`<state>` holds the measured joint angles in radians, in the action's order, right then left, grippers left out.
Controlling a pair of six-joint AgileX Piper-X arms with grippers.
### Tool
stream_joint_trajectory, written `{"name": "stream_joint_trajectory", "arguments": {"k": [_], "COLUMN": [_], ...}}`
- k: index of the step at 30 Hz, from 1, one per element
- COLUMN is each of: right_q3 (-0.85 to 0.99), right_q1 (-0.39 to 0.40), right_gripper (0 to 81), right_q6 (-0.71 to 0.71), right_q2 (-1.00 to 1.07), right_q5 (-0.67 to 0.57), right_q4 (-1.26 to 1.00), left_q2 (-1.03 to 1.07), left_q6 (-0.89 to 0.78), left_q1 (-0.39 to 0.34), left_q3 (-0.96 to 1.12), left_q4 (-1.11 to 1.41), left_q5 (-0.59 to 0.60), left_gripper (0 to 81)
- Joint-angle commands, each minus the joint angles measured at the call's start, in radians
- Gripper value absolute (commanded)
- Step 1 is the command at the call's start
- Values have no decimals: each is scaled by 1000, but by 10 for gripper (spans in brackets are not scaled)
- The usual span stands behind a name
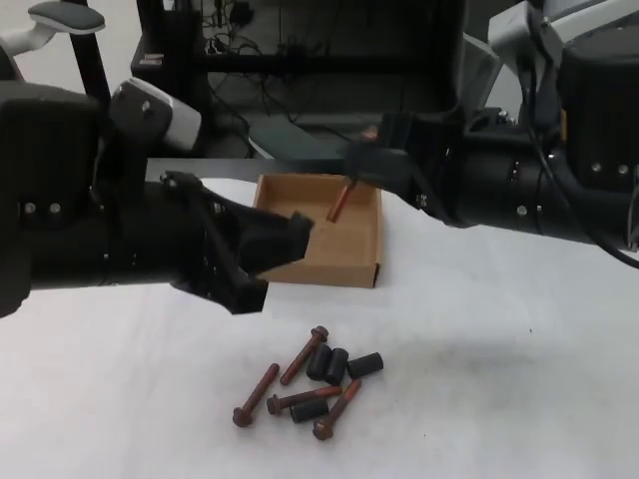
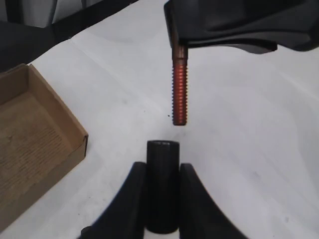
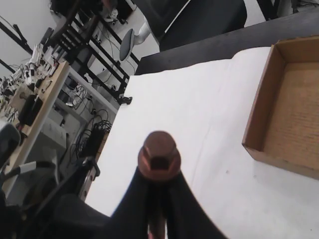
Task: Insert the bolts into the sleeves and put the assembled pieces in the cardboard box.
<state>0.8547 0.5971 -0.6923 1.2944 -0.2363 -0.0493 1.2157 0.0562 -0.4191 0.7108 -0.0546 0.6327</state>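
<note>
A short black sleeve (image 2: 162,189) is clamped between the fingers of the left claw (image 2: 163,168), its open end facing a copper-red bolt (image 2: 179,92). The bolt's threaded tip points at that opening, slightly out of line with it, with a gap between them. The right claw (image 3: 159,185) grips the bolt just under its flanged hexagonal head. A shallow, open cardboard box (image 1: 319,270) lies toward the far middle of the white bench (image 1: 499,379). Nearer, in front of the box, four loose bolts (image 1: 304,355) lie at mixed angles, mingled with loose sleeves (image 1: 365,365) on their sides, some touching.
</note>
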Motion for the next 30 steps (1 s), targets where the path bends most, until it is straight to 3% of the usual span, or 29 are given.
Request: {"name": "stream_joint_trajectory", "arguments": {"k": [1, 18, 30], "right_q3": [3, 3, 3], "right_q1": [3, 18, 31], "right_gripper": [6, 6, 6], "right_q6": [-25, -42, -42], "right_q2": [-9, -3, -3], "right_q5": [6, 6, 12], "right_q4": [-46, -62, -64], "left_q2": [-8, -8, -8], "left_q6": [-16, -56, -56], "left_q1": [-2, -4, -114], "left_q3": [1, 1, 1], "left_q4": [37, 70, 88], "left_q5": [27, 27, -68], "left_gripper": [17, 17, 17]}}
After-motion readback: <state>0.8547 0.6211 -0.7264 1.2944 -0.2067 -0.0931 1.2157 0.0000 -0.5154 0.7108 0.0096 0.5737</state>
